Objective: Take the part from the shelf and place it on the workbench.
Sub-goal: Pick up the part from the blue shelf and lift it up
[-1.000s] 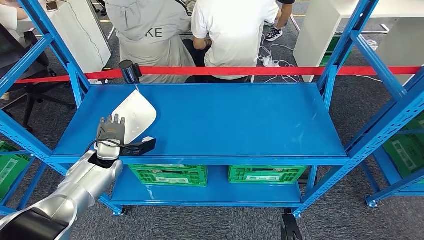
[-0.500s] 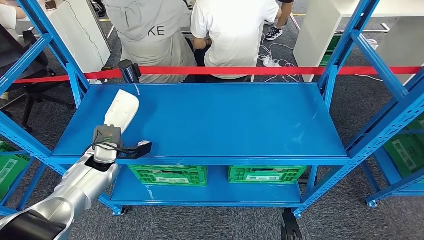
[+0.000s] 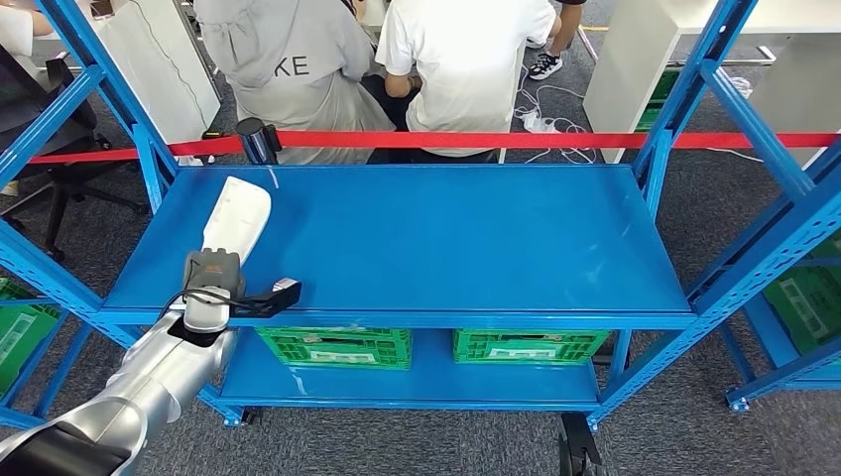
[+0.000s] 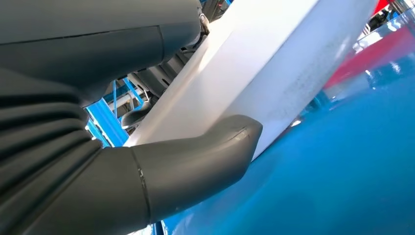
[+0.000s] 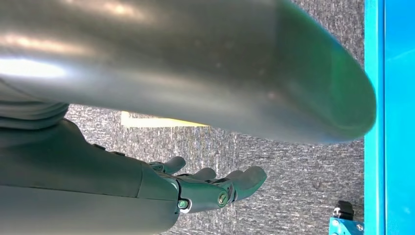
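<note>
Head view: your left hand [image 3: 209, 273] grips the white part [image 3: 236, 219] at its near end, over the left of the blue shelf [image 3: 446, 238]; that end-only hold could let the part swing or slip; a red barrier tape [image 3: 516, 140] and seated people [image 3: 466, 59] are behind.
Left wrist view: the thumb [image 4: 195, 161] presses the part's edge; the shelf looks slick.
Right wrist view: your right hand [image 5: 195, 188] hangs over grey carpet [image 5: 293, 171], fingers loosely spread, holding nothing.

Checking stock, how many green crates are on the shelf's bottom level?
2 green crates on the lower level: one under the left hand, one toward the right. The upper deck may hide others.
</note>
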Motion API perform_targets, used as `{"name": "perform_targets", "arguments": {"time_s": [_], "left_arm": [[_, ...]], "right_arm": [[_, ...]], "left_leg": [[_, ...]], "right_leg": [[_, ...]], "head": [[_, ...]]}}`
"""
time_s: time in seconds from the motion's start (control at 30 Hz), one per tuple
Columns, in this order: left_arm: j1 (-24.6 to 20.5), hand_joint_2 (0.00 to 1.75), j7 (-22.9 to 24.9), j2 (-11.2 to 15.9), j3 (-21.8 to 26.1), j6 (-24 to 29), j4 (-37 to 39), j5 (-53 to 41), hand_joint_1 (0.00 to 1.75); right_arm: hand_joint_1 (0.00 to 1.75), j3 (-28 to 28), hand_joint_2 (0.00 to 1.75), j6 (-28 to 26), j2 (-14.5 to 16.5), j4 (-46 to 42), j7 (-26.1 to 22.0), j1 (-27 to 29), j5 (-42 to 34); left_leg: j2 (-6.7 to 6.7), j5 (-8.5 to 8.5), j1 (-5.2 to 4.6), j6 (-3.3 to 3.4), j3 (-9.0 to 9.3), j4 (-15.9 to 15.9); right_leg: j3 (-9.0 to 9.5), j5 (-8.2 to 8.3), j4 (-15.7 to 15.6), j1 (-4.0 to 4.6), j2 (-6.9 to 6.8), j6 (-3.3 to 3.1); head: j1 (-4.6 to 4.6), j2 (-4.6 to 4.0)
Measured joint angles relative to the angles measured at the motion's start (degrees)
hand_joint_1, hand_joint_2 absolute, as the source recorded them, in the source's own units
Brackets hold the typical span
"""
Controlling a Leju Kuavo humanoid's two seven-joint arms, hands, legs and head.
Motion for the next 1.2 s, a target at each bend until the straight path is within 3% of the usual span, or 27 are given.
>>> {"name": "perform_targets", "arguments": {"time_s": [0.37,0.47,0.67,0.87,0.97,1.03,1.2], "left_arm": [[0.2,1.75,0.1,0.0,0.0,1.3,0.1,0.0,1.75],[0.5,1.75,0.6,0.0,-0.1,3.9,0.1,0.0,1.75],[1.3,1.75,6.0,0.2,-4.9,15.8,0.2,0.1,1.75],[0.6,1.75,5.7,0.3,-5.8,31.7,-0.4,1.7,1.75],[0.3,1.75,2.7,0.1,-4.5,34.8,-2.7,2.9,1.75],[0.6,1.75,-2.0,-0.5,-2.1,35.2,-6.0,5.3,1.75],[2.5,1.75,-23.3,-4.2,9.7,35.5,-15.1,17.7,1.75]], "right_arm": [[0.00,0.0,0.00,0.0,0.0,0.0,-0.1,0.0,0.0],[0.00,0.0,0.00,0.0,0.0,0.0,-0.1,0.0,-0.1],[0.00,0.0,0.00,0.0,0.0,0.0,0.2,0.4,0.0],[0.00,-0.1,0.00,-0.1,-0.1,0.0,0.5,1.3,-0.1],[0.00,-0.2,0.00,-0.1,-0.2,0.0,0.9,1.9,-0.3],[0.00,-0.3,0.00,-0.1,-0.3,0.0,1.4,2.3,-0.6],[0.00,-0.6,0.00,-0.1,-0.3,0.0,2.2,3.6,-0.6]], "left_leg": [[0.00,-0.01,0.00,0.00,-0.02,0.0],[0.01,0.00,0.00,0.00,-0.04,0.0],[0.01,0.04,0.00,-0.03,0.01,0.0],[0.07,0.04,0.00,-0.05,-0.06,0.0],[0.07,0.03,0.00,-0.04,-0.13,0.0],[0.05,0.02,0.00,-0.03,-0.16,0.0],[0.07,-0.02,-0.02,0.00,-0.22,0.0]], "right_leg": [[-0.02,0.00,0.0,0.00,0.00,0.00],[-0.05,0.00,0.0,0.00,0.00,0.00],[-0.28,0.03,0.0,0.02,0.02,0.01],[-0.47,0.04,0.0,0.02,0.13,0.02],[-0.54,0.04,0.0,0.02,0.12,0.02],[-0.56,0.04,0.0,0.02,0.12,0.02],[-0.59,0.04,-0.1,0.01,0.14,0.02]], "head": [[0.01,0.00],[0.00,0.00],[0.01,0.00],[0.01,0.00],[0.01,0.00],[0.00,0.00],[0.02,0.00]]}}
